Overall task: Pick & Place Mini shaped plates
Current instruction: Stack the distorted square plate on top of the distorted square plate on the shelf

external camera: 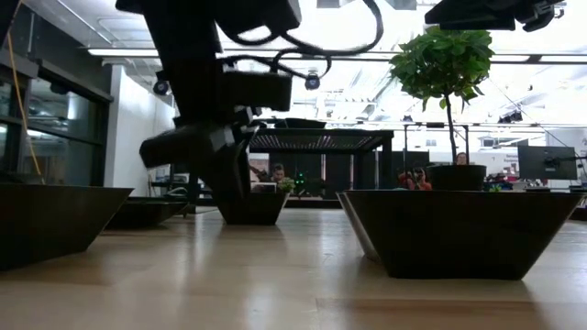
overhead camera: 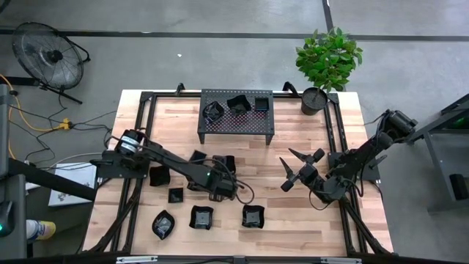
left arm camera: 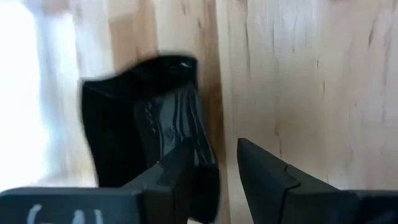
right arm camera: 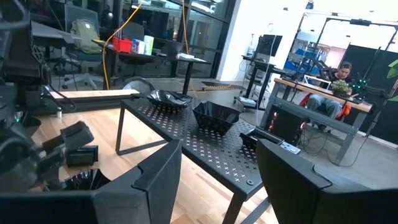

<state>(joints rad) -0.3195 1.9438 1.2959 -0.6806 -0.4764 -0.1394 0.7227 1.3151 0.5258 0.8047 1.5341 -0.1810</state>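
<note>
On my overhead feed the left gripper (overhead camera: 229, 176) sits low over the middle of the pale wooden butcher-block table (overhead camera: 293, 220), right at a small glossy black dish with raised walls (overhead camera: 228, 163). My left wrist camera shows that dish (left arm camera: 146, 118) standing against the wood with one dark finger (left arm camera: 180, 171) lying on its wall and the other finger on the open side, a modest gap between the two tips. The jaws are partly open around the wall's edge; I cannot tell whether they actually pinch it.

The right gripper (overhead camera: 300, 167) hangs above the table's right half, well apart from any dish. Its fingers (right arm camera: 292, 180) are spread wide and hold nothing.

Three of the mini shaped plates rest on top of the black perforated metal rack (overhead camera: 236, 126) at the far side: a wavy-edged one (overhead camera: 213, 111), an angular bowl-like one (overhead camera: 238, 103) and a small square one (overhead camera: 260, 104). Others lie loose on the wood: one under the left arm (overhead camera: 159, 176), two beside it (overhead camera: 176, 195), and three in a row along the near edge (overhead camera: 163, 224), (overhead camera: 201, 216), (overhead camera: 253, 215).

A leafy green plant in a black pot (overhead camera: 315, 99) stands at the rack's right end.
</note>
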